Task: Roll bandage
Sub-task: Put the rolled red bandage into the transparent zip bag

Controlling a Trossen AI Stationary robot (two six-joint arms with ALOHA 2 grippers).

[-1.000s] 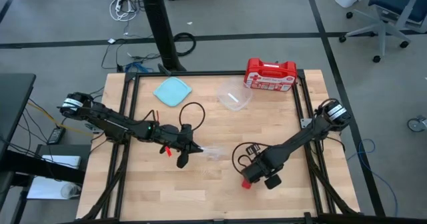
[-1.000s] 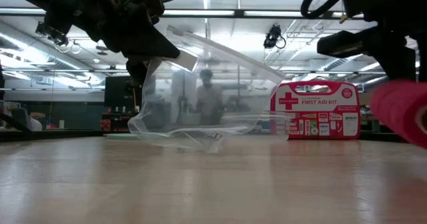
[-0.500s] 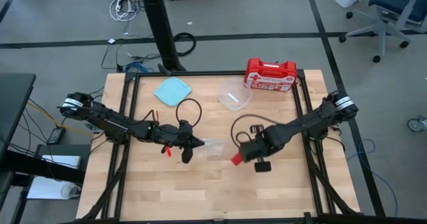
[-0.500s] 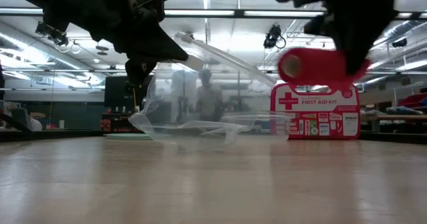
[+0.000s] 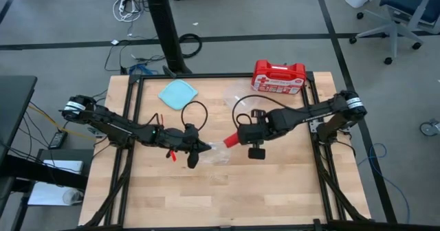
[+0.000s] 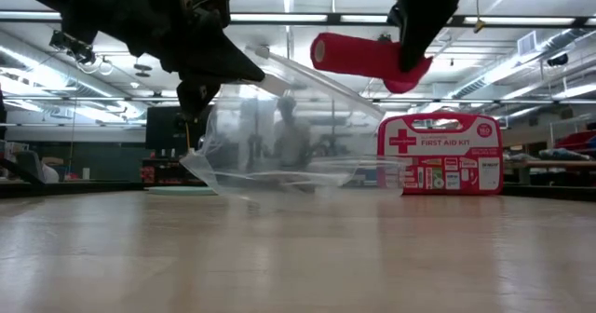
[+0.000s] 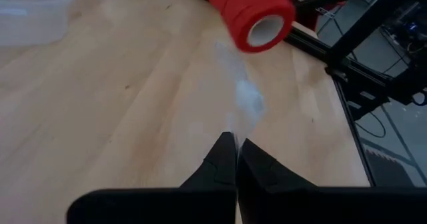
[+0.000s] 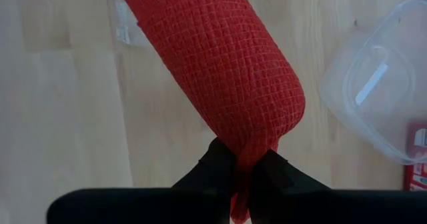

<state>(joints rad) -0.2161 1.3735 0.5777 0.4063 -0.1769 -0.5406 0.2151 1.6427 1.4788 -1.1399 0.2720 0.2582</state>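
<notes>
Right fingers (image 5: pixel 237 137), pinching the bandage (image 5: pixel 232 140), have risen toward the left fingers' (image 5: pixel 199 148) pinched bag (image 5: pixel 218 153).

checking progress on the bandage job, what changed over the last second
The right claw, shut on the red bandage roll, carried it from the near right of the table up and across toward the middle, over the clear plastic bag; in the low view the roll now hangs high above the table. The left claw stayed shut on the bag's edge. The first-aid kit did not move.

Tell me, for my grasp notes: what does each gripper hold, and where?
Right gripper: bandage, pinched at one end. Left gripper: clear plastic bag, by its edge.
</notes>
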